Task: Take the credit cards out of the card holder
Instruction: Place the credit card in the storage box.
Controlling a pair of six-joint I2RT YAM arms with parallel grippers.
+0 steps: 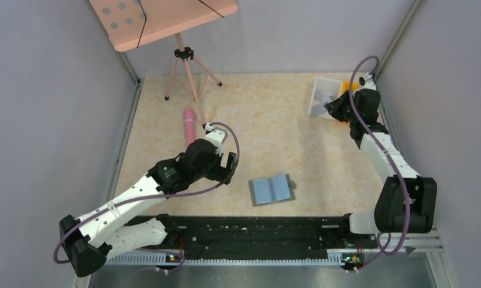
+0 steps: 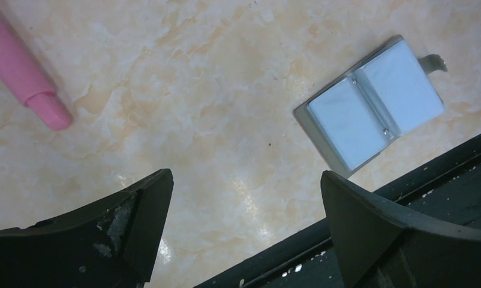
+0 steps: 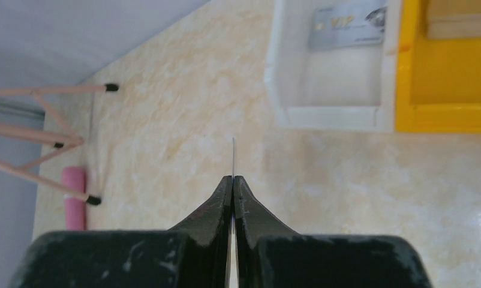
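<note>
The card holder lies open like a book near the front middle of the table, its pale blue-grey panels facing up; it also shows in the left wrist view. My left gripper is open and empty, held above the table to the left of the card holder. My right gripper is shut on a thin card seen edge-on, at the back right just short of the white bin. A silver card lies in that bin.
A yellow bin stands right of the white bin. A pink cylinder lies at the back left, next to a pink tripod. A black rail runs along the near edge. Grey walls close in both sides.
</note>
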